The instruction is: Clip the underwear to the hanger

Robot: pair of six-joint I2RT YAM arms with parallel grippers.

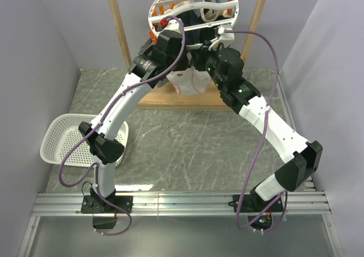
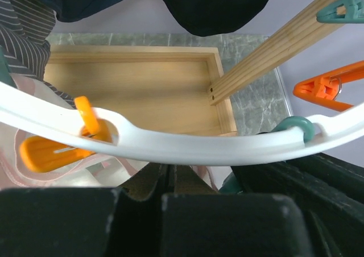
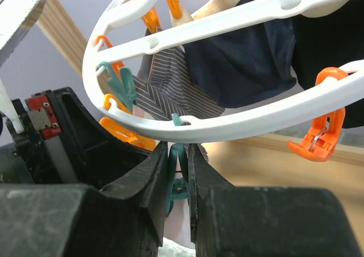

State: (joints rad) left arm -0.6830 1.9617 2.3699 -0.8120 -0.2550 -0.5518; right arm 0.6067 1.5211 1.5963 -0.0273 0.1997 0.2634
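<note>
The white oval hanger hangs from the wooden rack, and its rim crosses just above both sets of fingers. The pale pink underwear dangles beneath it between the two arms. My left gripper is shut under the rim, with the pink-trimmed underwear spreading out from its tips, which the rim hides. An orange clip lies against the fabric beside it. My right gripper is shut on a teal clip hanging from the hanger rim, with the underwear just below.
Dark garments and a grey striped cloth hang from the hanger. Another orange clip dangles at the right. The wooden rack post and its base tray stand behind. A white basket sits at the left.
</note>
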